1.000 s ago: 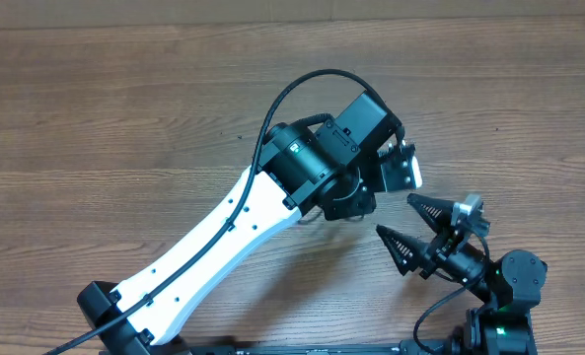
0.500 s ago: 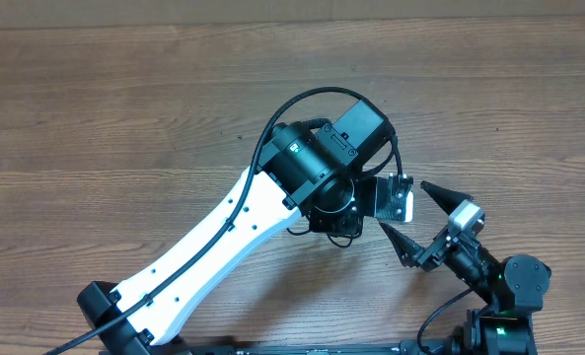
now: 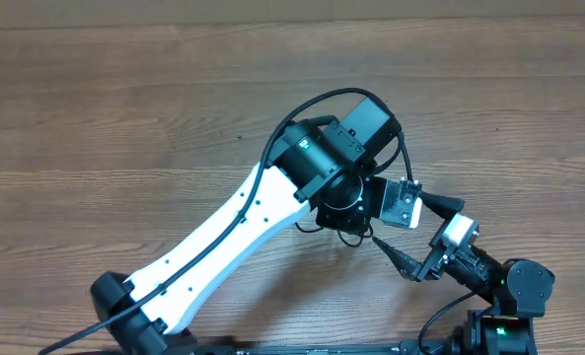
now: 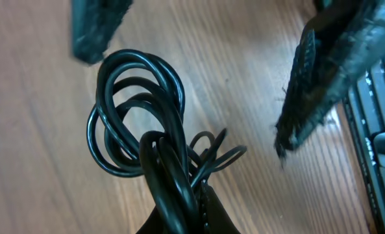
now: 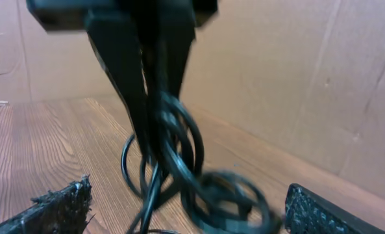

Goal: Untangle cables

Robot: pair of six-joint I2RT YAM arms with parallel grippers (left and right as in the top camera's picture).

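The left end effector (image 4: 179, 201) is closed tight on the cables (image 4: 137, 110), a bundle of thin black loops. The bundle hangs from its fingers over the wooden tabletop (image 3: 124, 99); I cannot tell if the lowest loops touch the wood. The right end effector (image 5: 198, 208) stands wide open and holds nothing. It has one rough black finger on each side of the hanging bundle, apart from it. In the overhead view the white link (image 3: 223, 237) of the left arm reaches in from the near left. A small white marking on its black wrist housing (image 3: 307, 153) is too small to read. A brown cardboard wall (image 5: 296, 78) stands behind.
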